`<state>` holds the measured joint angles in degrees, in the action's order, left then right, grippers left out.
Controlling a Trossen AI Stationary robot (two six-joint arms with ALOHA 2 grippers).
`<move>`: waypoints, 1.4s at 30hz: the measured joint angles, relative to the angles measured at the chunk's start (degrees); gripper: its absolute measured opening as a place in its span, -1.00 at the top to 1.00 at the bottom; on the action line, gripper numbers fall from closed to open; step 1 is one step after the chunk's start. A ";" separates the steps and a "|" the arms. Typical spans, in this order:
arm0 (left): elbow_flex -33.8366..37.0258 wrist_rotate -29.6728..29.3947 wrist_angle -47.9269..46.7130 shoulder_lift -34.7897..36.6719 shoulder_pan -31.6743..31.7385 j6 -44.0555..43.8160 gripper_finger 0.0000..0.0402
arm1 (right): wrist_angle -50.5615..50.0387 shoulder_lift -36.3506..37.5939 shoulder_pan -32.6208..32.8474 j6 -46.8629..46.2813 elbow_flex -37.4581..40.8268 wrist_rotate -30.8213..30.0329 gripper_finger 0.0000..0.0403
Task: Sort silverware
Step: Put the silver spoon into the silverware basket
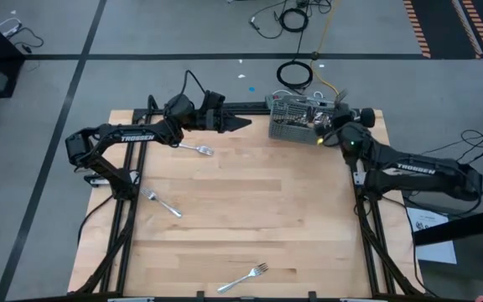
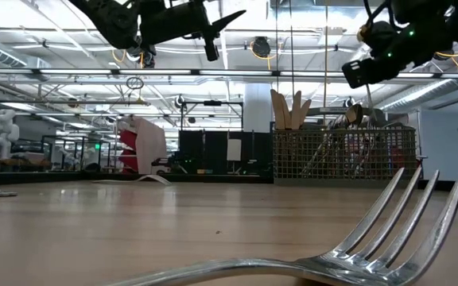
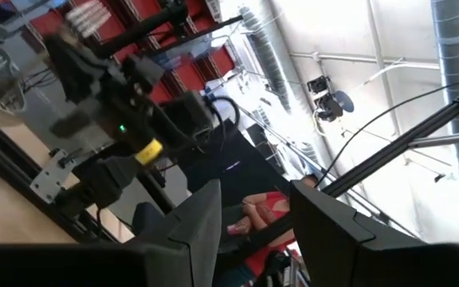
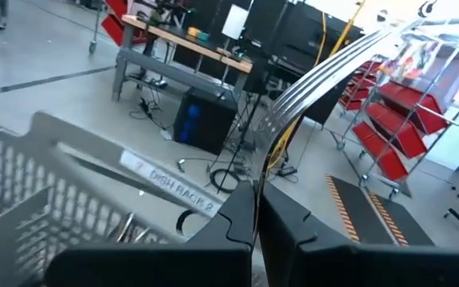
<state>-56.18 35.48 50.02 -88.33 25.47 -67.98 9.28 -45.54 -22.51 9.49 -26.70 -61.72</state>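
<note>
The right gripper [image 4: 255, 209] is clamped on a slim shiny silver fork [image 4: 325, 68], tines pointing away, held over the grey wire-mesh cutlery caddy [image 1: 296, 117] at the table's far edge. The step in hand looks like dropping this piece into a compartment; which slot lies beneath is hard to tell. Next it calls for lowering and releasing. The left gripper [image 1: 240, 122] hangs raised with its fingers apart, holding nothing, above the far-left fork [image 1: 198, 149]. Two more forks [image 1: 162, 202] [image 1: 246, 277] lie on the pale wooden table [image 1: 241, 218].
</note>
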 joint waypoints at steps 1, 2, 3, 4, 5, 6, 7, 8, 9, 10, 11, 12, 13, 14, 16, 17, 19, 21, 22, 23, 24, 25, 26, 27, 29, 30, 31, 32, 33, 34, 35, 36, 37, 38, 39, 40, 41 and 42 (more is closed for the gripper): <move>0.00 0.02 0.04 0.00 0.00 -0.40 0.23 | 1.02 -0.03 -1.17 0.70 0.08 0.99 1.00; 0.00 0.09 0.02 0.00 0.00 -0.62 0.23 | 2.28 -0.08 -2.38 1.50 0.23 1.82 1.00; 0.00 0.13 0.00 0.00 0.00 -0.64 0.23 | 3.28 -0.17 -3.47 1.97 0.35 2.60 1.00; 0.00 0.17 0.00 0.00 0.00 -0.64 0.23 | 3.68 -0.21 -4.61 2.06 0.48 3.58 1.00; 0.00 0.20 0.03 -0.01 0.00 -0.64 0.23 | 3.87 -0.26 -5.68 1.61 0.74 4.77 1.00; 0.00 0.22 0.04 0.00 0.04 -0.64 0.23 | 3.85 -0.39 -6.61 0.91 0.99 6.01 1.00; 0.00 0.23 0.03 0.00 0.14 -0.64 0.23 | 3.98 -0.57 -7.46 0.02 1.25 7.44 1.00; 0.00 0.24 0.02 -0.02 0.27 -0.64 0.23 | 4.17 -0.86 -8.16 -0.81 1.71 8.32 1.00; 0.00 0.24 0.02 0.00 0.43 -0.63 0.23 | 4.10 -1.27 -8.75 -1.42 2.23 8.54 1.00; 0.00 0.26 0.03 -0.01 0.74 -0.61 0.23 | 4.13 -1.75 -9.23 -1.85 2.72 9.26 1.00; 0.00 0.25 0.05 0.00 0.98 -0.60 0.23 | 4.05 -2.27 -9.61 -2.74 3.08 9.59 1.00; 0.00 0.24 0.04 0.00 1.24 -0.61 0.23 | 4.13 -2.69 -9.86 -3.76 3.39 9.62 1.00; 0.00 0.24 0.04 -0.02 1.42 -0.61 0.23 | 4.17 -3.09 -10.04 -4.59 3.65 9.62 1.00; 0.00 0.24 0.04 -0.02 1.62 -0.61 0.23 | 4.18 -3.51 -10.15 -5.38 3.76 9.59 1.00; 0.00 0.24 0.06 -0.01 1.76 -0.60 0.23 | 4.22 -4.15 -10.17 -6.91 3.93 9.65 1.00; 0.00 0.23 0.05 -0.02 1.85 -0.53 0.23 | 4.22 -4.36 -10.16 -7.45 3.93 9.64 1.00; 0.00 0.24 0.04 -0.01 1.81 -0.20 0.23 | 4.20 -4.62 -10.15 -9.10 3.93 9.65 0.99; 0.00 0.22 0.04 -0.02 1.83 -0.20 0.23 | 4.11 -4.76 -10.15 -10.68 3.93 9.63 0.95; 0.00 0.21 0.04 0.00 1.84 -0.18 0.23 | 4.13 -4.76 -10.15 -11.06 3.93 9.63 0.92; 0.00 0.12 0.04 -0.01 1.84 -0.14 0.23 | 4.13 -4.76 -10.15 -11.14 3.93 9.63 0.90; 0.00 -0.07 0.04 0.00 1.84 -0.09 0.23 | 4.10 -4.76 -10.15 -11.15 3.93 9.62 0.87; 0.00 -0.18 0.04 0.00 1.84 0.12 0.23 | 3.91 -4.76 -10.15 -11.26 3.95 9.64 0.84; 0.00 -0.21 0.05 -0.01 1.84 0.83 0.23 | 3.80 -4.76 -10.15 -11.25 3.96 9.62 0.81; 0.00 -0.22 0.04 -0.01 1.84 1.12 0.23 | 3.55 -4.76 -10.15 -11.25 3.96 9.63 0.78; 0.00 -0.24 0.04 0.00 1.84 1.09 0.23 | 2.72 -4.74 -10.15 -11.71 3.96 9.62 0.71; 0.00 -0.24 0.04 -0.02 1.84 1.03 0.23 | 2.14 -4.73 -10.13 -12.18 3.95 9.63 0.68; 0.00 -0.30 0.04 -0.01 1.84 1.00 0.23 | 1.50 -4.72 -10.11 -12.51 3.94 9.63 0.65; 0.00 -0.38 0.04 -0.01 1.84 1.00 0.23 | 0.61 -4.72 -10.10 -13.05 3.93 9.60 0.61; 0.00 -0.42 0.04 -0.01 1.84 0.99 0.23 | -0.33 -4.75 -9.99 -13.76 3.94 9.63 0.58; 0.00 -0.42 0.04 0.00 1.84 0.98 0.23 | -1.00 -4.76 -9.89 -14.64 3.96 9.63 0.55; 0.00 -0.42 0.04 0.00 1.84 0.98 0.23 | -1.68 -4.72 -9.75 -15.58 3.96 9.62 0.51; 0.00 -0.42 0.04 0.00 1.90 0.96 0.23 | -2.41 -4.72 -9.55 -16.40 3.96 9.60 0.48; 0.00 -0.39 0.04 0.00 1.93 0.94 0.23 | -3.36 -4.72 -9.28 -17.23 3.96 9.63 0.45; 0.00 -0.28 0.04 0.00 2.00 0.94 0.23 | -4.23 -4.72 -8.94 -17.98 3.96 9.65 0.42; 0.00 0.19 0.04 0.00 2.19 0.92 0.23 | -4.78 -4.72 -8.54 -18.39 3.96 9.74 0.39; 0.00 0.89 0.06 -0.02 2.40 0.89 0.23 | -5.10 -4.72 -8.16 -18.60 3.96 10.03 0.37; 0.00 1.74 0.04 -0.02 2.76 0.89 0.23 | -5.43 -4.72 -7.78 -18.64 3.96 10.82 0.34; 0.00 2.64 0.04 -0.02 3.18 0.89 0.23 | -5.71 -4.70 -7.37 -18.64 3.96 11.76 0.32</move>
<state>-56.18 38.12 50.06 -88.36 28.66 -67.09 3.57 -50.24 -29.89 -9.15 -22.74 -49.96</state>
